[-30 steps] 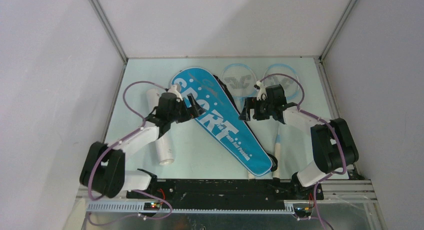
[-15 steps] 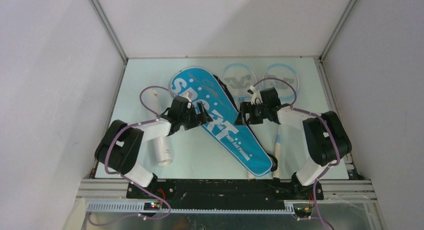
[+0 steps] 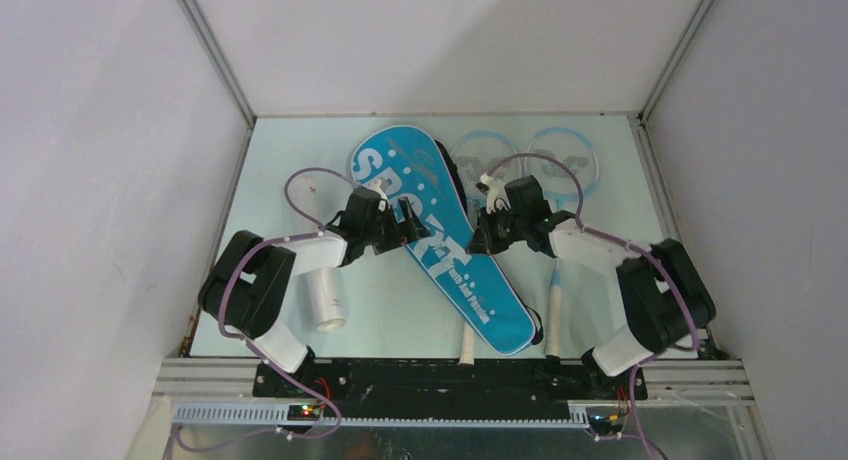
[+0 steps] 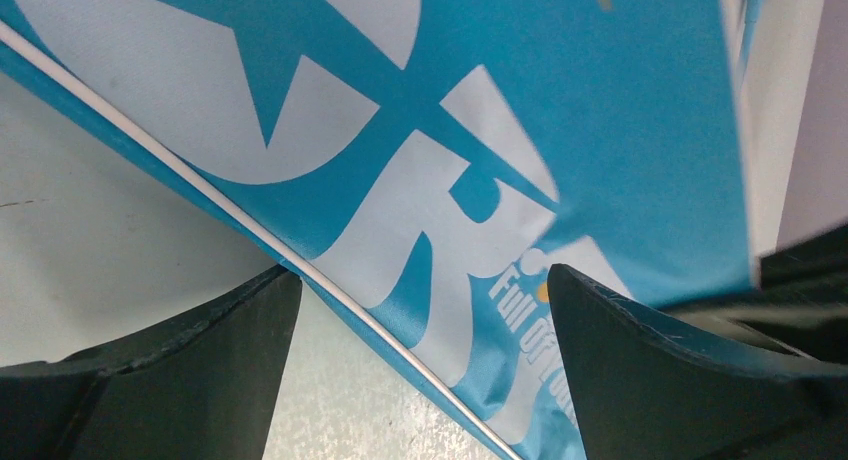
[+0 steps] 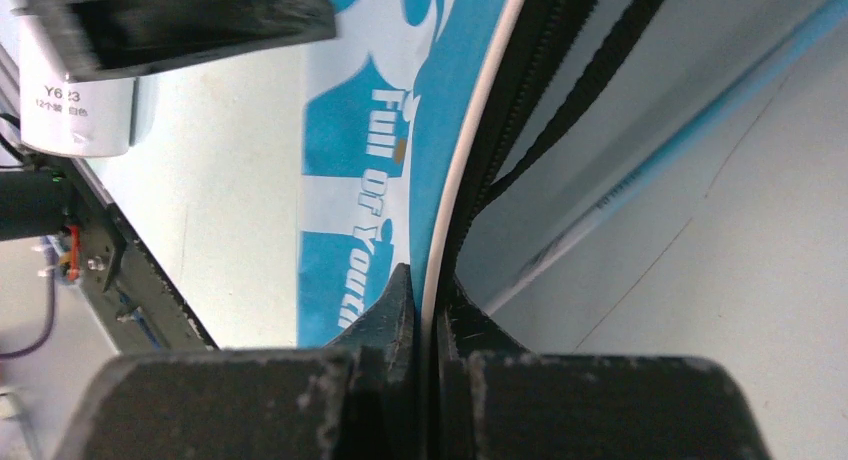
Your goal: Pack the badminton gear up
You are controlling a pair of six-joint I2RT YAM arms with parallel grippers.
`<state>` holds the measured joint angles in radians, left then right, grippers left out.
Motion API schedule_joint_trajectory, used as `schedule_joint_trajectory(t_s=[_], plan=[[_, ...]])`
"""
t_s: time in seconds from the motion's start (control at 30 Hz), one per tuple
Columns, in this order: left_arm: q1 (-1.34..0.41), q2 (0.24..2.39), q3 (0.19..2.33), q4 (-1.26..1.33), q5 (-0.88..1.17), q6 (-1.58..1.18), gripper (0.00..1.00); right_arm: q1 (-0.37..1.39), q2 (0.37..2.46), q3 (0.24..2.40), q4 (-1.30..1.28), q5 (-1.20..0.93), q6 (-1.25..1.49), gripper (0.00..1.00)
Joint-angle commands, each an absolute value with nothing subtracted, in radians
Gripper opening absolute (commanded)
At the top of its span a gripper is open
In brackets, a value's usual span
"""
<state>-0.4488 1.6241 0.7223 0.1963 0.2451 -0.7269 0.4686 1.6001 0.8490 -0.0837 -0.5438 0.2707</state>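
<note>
The blue "SPORT" racket bag lies slantwise across the middle of the table. My right gripper is shut on the bag's right edge: in the right wrist view it pinches the white piping of the bag beside the black strap. At the bag's left edge my left gripper stands open; in the left wrist view it straddles the bag without touching it. Two light-blue rackets lie behind and to the right. The white tube lies at left.
One racket's white handle points at the near edge right of the bag, and another handle sticks out from under the bag's narrow end. White walls close in the table on three sides. The black base rail runs along the front.
My right gripper has shut on the bag's right edge. The bag has swung a little more upright, uncovering a racket handle at the front. The left arm moved in to the bag's left edge.
</note>
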Motion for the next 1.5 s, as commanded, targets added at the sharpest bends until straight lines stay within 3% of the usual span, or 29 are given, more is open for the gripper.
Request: schedule_joint_trajectory(t_s=[0.0, 0.23, 0.37, 0.53, 0.97, 1.27, 1.47], plan=[[-0.462, 1.552, 0.753, 0.123, 0.193, -0.695, 1.00, 0.580, 1.420, 0.915, -0.106, -0.307, 0.140, 0.00], [-0.462, 1.307, 0.750, -0.036, 0.090, -0.661, 1.00, 0.786, 1.318, 0.958, -0.184, 0.209, 0.021, 0.00], [-0.462, 1.176, 0.754, -0.065, 0.065, -0.664, 1.00, 0.851, 1.317, 0.973, -0.187, 0.336, -0.029, 0.00], [-0.464, 1.135, 0.783, -0.009, 0.107, -0.703, 1.00, 0.906, 1.371, 0.999, -0.175, 0.392, -0.035, 0.00], [-0.475, 1.276, 0.909, 0.022, 0.047, -0.719, 0.97, 1.013, 1.468, 1.049, -0.168, 0.485, -0.038, 0.00], [-0.499, 1.283, 0.914, -0.068, -0.045, -0.695, 0.83, 1.025, 1.471, 1.048, -0.162, 0.503, -0.034, 0.00], [-0.517, 1.264, 0.885, -0.073, -0.091, -0.699, 0.82, 1.033, 1.484, 1.060, -0.180, 0.514, -0.029, 0.00]])
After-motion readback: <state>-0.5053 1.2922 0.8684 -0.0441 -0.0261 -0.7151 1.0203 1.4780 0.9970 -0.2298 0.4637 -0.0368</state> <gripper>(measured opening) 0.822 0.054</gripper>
